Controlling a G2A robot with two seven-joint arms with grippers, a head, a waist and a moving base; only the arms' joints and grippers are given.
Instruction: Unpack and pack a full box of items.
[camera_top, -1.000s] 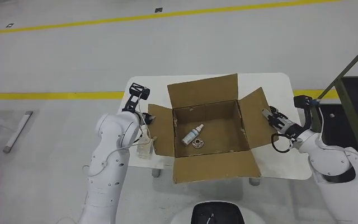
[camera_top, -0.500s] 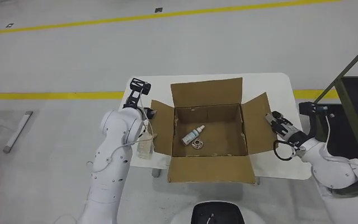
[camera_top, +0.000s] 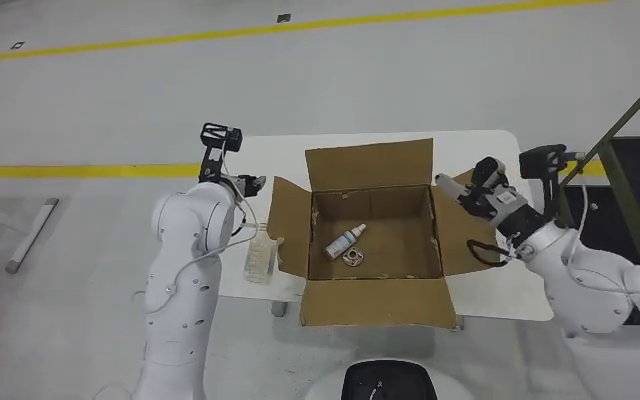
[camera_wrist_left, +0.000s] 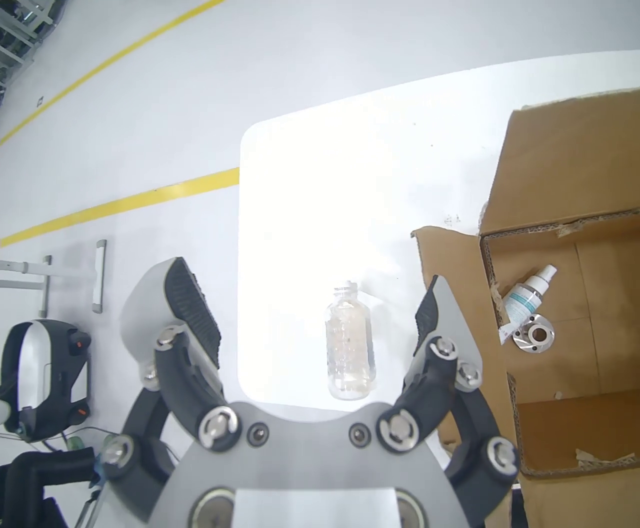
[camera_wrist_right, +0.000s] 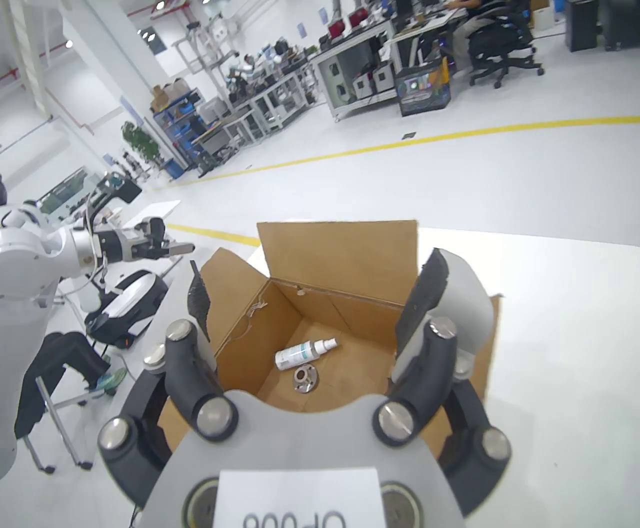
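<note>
While both arms hang above the counter (camera_top: 480, 150), the box (camera_top: 385, 300) sits open in the middle of it with its flaps spread. On the box floor, toward the robot's left, a spray bottle (camera_top: 344, 241) lies on its side. A round metal flange (camera_top: 352, 258) rests just beside the bottle's base, on the side nearer the robot; I cannot tell whether the two touch.

Outside the box, a clear bottle (camera_wrist_left: 348, 345) lies on its side on the counter. It is close to the left flap and near the counter's edge on the robot's left, toward the near corner.

The left hand (camera_wrist_left: 306, 272) is raised over that same edge, farther back than the clear bottle. Its fingers are spread wide and hold nothing. The right hand (camera_wrist_right: 316, 267) hovers over the box's right flap, tilted toward the inside. It too is wide open and empty.
</note>
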